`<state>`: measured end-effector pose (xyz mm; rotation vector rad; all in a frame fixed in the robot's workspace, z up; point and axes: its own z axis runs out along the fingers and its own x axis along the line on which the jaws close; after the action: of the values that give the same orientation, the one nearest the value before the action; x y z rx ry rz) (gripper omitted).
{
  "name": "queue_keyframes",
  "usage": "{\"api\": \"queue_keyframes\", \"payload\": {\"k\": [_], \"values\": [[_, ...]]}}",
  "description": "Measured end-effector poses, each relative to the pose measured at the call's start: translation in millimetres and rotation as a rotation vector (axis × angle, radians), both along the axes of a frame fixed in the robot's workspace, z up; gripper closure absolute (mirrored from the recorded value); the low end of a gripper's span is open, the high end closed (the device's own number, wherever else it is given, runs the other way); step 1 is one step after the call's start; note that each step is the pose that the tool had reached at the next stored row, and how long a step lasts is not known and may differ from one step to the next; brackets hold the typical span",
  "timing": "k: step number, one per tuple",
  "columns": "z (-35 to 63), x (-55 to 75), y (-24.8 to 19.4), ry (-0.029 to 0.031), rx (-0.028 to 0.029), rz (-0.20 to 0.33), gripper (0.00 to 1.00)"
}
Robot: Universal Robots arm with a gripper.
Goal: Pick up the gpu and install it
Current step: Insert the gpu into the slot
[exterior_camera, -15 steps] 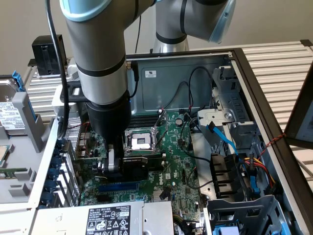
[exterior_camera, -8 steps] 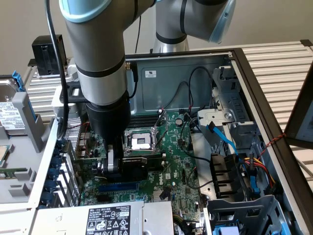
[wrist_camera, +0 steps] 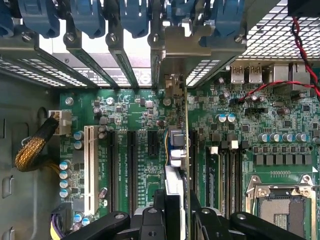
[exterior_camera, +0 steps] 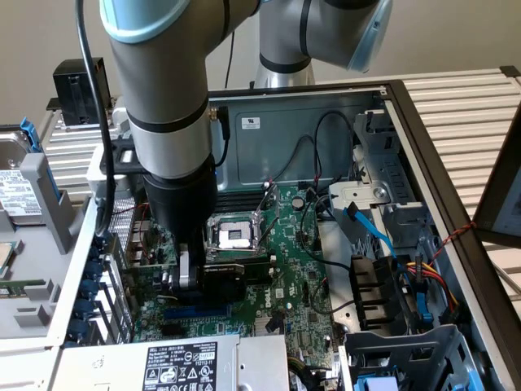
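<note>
Wrist view, item one: the gpu (wrist_camera: pixel 177 150), seen edge-on as a thin upright card. It stands over the motherboard (wrist_camera: pixel 145 120), beside the CPU socket (wrist_camera: pixel 280 210), with the memory slots (wrist_camera: pixel 224 175) between the two.
- Long axis: runs straight away from the gripper (wrist_camera: pixel 172 212), parallel to the socket's near edge and to the black expansion slots (wrist_camera: pixel 132 170) on the card's far side from the socket.
- Bracket end: points toward the rear openings under the blue latches (wrist_camera: pixel 135 17).
- Seating: whether the card's lower edge has entered a slot cannot be told.
- Gripper: the fingers are closed on the card's upper edge, one on each face. The card is held between them.

Exterior view:
- Card: the black shroud (exterior_camera: pixel 236 275) shows just beside the socket, on the side nearer the camera. It is touching the gripper at its end toward the exterior view's left.
- Arm (exterior_camera: pixel 163 106): comes down nearly vertical into the open case, wrist pointing down at the board.
</note>
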<state>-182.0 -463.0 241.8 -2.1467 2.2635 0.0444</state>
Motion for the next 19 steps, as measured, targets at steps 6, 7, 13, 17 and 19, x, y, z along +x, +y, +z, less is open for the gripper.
{"api": "queue_keyframes", "payload": {"k": [6,7,13,17,19], "values": [[-0.9,-0.7,0.4,0.006,-0.0001,-0.001,0.72],[-0.9,-0.7,0.4,0.0069,0.0,-0.001,0.72],[-1.2,-0.7,0.4,0.007,0.0001,-0.002,0.72],[-1.5,-0.7,0.0,0.0068,0.0003,-0.003,0.72],[-1.5,-0.7,0.0,0.007,0.0001,-0.004,0.72]]}}
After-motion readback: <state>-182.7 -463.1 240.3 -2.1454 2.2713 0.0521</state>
